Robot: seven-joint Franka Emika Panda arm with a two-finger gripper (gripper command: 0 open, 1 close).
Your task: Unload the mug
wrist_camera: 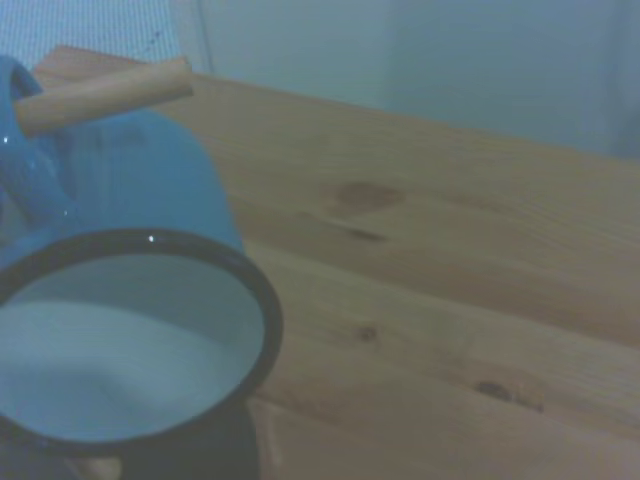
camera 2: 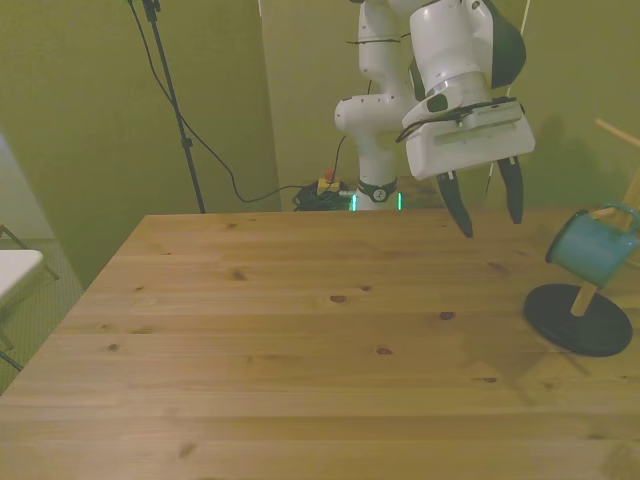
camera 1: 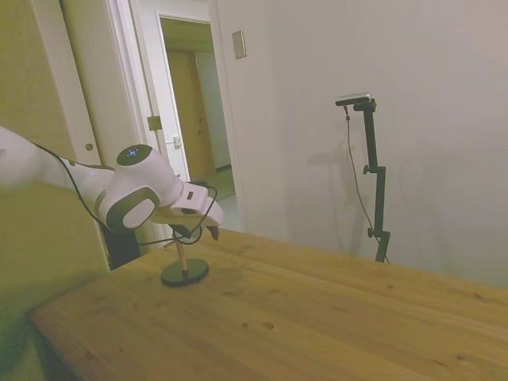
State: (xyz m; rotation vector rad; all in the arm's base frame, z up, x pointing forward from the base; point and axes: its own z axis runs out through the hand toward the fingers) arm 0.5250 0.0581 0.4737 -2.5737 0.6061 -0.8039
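The mug [camera 2: 592, 248] is blue-green with a dark rim. It hangs tilted by its handle on a peg of the wooden stand [camera 2: 580, 318] at the front view's right. My gripper [camera 2: 492, 225] hovers above the table, apart from the mug and toward the front view's left of it, with its fingers open and nothing between them. In the wrist view the mug [wrist_camera: 130, 340] fills one corner, mouth toward the camera, with a wooden peg [wrist_camera: 100, 95] above it. In the side view the gripper [camera 1: 203, 233] is just above the stand's round base [camera 1: 184, 272], and the arm hides the mug.
The wooden table [camera 2: 300, 380] stretches bare toward the front view's left and near edge. A white object [camera 2: 15, 268] sits off the table's left side. The stand's upper pegs [camera 2: 620, 135] reach up at the right edge.
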